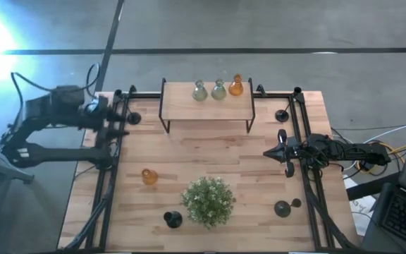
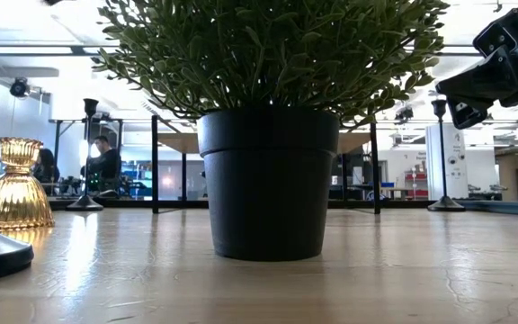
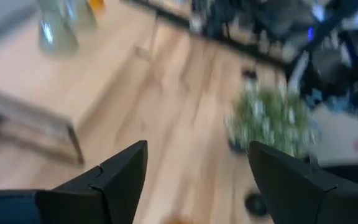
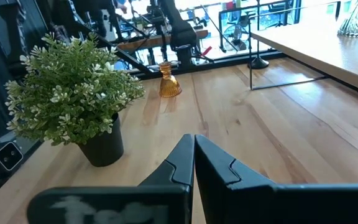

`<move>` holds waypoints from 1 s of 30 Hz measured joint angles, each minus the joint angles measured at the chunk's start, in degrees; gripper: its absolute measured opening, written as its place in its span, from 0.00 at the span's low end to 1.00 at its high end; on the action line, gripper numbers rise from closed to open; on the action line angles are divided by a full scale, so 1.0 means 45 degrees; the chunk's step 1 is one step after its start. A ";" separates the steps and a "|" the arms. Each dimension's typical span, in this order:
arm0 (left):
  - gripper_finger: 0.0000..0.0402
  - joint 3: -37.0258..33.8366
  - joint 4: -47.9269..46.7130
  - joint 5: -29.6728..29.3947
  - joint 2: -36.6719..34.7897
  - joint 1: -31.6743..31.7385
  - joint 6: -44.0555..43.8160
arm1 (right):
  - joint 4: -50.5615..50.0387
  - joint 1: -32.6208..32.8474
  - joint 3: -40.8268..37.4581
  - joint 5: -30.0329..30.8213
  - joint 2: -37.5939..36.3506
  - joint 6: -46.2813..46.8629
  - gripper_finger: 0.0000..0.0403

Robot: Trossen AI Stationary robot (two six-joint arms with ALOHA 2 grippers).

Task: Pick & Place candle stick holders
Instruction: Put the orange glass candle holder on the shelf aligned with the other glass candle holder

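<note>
Four black candle stick holders stand on their round bases on the table: one at the far left (image 1: 134, 118), one at the far right (image 1: 282, 115), one near the front left of the plant (image 1: 173, 219), and one at the front right (image 1: 283, 208). My left gripper (image 1: 123, 125) is open and empty beside the far-left holder; its fingers show spread apart in the left wrist view (image 3: 197, 149). My right gripper (image 1: 270, 152) is shut and empty above the table's right side, below the far-right holder in the high view; its fingers show closed in the right wrist view (image 4: 194, 146).
A potted plant (image 1: 208, 201) stands at the front centre. An orange vase (image 1: 149, 176) stands on the table to its left. A wooden shelf on black legs (image 1: 206, 106) at the far centre bears two grey-green vases (image 1: 209, 90) and an orange one (image 1: 236, 85). Black rails run along both sides.
</note>
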 joint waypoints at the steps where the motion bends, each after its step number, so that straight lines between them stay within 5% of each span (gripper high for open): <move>1: 0.69 -0.0146 -0.0556 -0.0046 -0.0030 -0.0237 -0.0184 | 0.0000 0.0001 0.0000 0.0000 0.0002 0.0000 0.02; 8: 0.63 -0.2069 -0.1921 0.0590 0.0236 -0.1394 -0.1622 | 0.0000 0.0000 0.0000 0.0000 0.0001 0.0000 0.02; 22: 0.62 -0.7420 -0.1960 0.3950 0.0466 -0.3312 -0.3890 | 0.0000 -0.0002 0.0000 0.0000 0.0004 0.0000 0.02; 30: 0.62 -0.9276 0.0793 0.3948 0.0479 -0.3807 -0.5623 | 0.0000 -0.0001 0.0000 0.0000 0.0004 0.0000 0.02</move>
